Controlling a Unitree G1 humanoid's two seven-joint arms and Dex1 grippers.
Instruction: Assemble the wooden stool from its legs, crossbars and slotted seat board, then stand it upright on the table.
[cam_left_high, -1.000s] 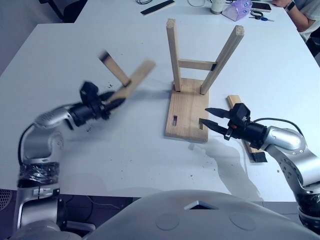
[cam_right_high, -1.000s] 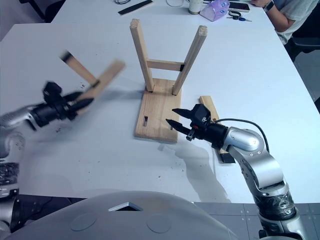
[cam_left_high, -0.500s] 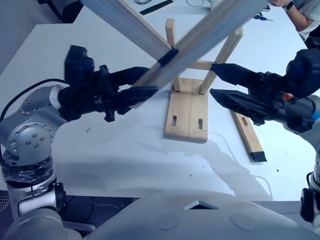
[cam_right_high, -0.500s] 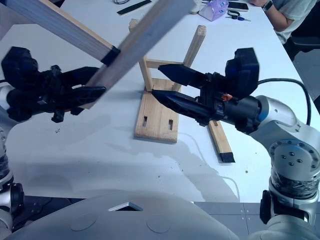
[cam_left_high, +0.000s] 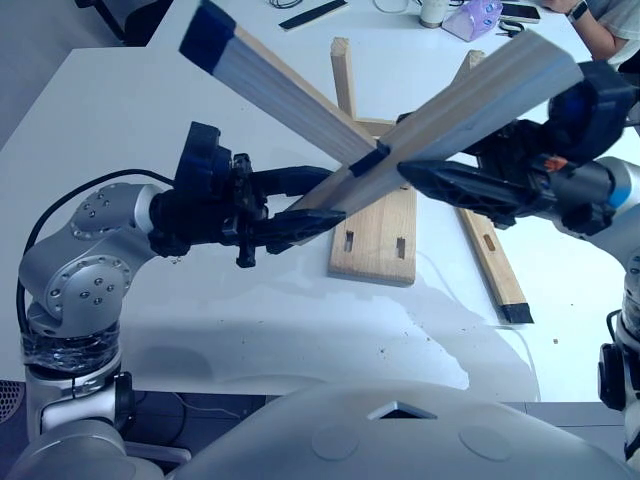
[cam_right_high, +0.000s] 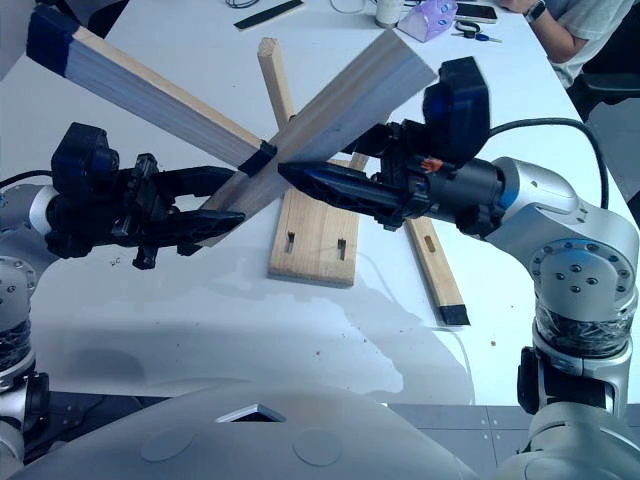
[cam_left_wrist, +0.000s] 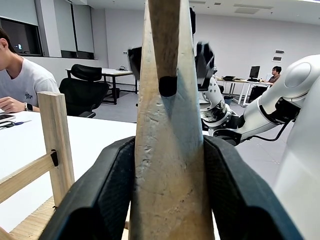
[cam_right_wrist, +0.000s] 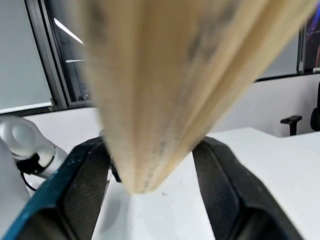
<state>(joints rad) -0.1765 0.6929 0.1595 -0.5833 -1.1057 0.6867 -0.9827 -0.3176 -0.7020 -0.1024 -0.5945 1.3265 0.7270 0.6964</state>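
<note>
I hold one leg with a short crossbar attached up in the air, well above the table. My left gripper (cam_left_high: 320, 200) is shut on the lower end of the leg (cam_left_wrist: 167, 150). That leg (cam_left_high: 480, 95) slants up to the right, and the crossbar slants up to the left. My right gripper (cam_left_high: 415, 160) has a finger on each side of the right-slanting leg (cam_right_wrist: 150, 100), pressed against it. Behind it, the slotted seat board (cam_left_high: 372, 232) lies flat on the table. Two legs (cam_left_high: 345, 100) with a crossbar stand in the board.
A loose wooden bar (cam_left_high: 492, 265) lies on the white table (cam_left_high: 150, 110) to the right of the board. A black strip (cam_left_high: 315, 14), a cup and a purple pouch (cam_left_high: 475, 18) sit at the far edge. There is free room on the left and near sides.
My left gripper has lifted the leg with its crossbar from low on the left to high in the middle. My right gripper has risen from beside the board and closed onto the leg's upper part.
</note>
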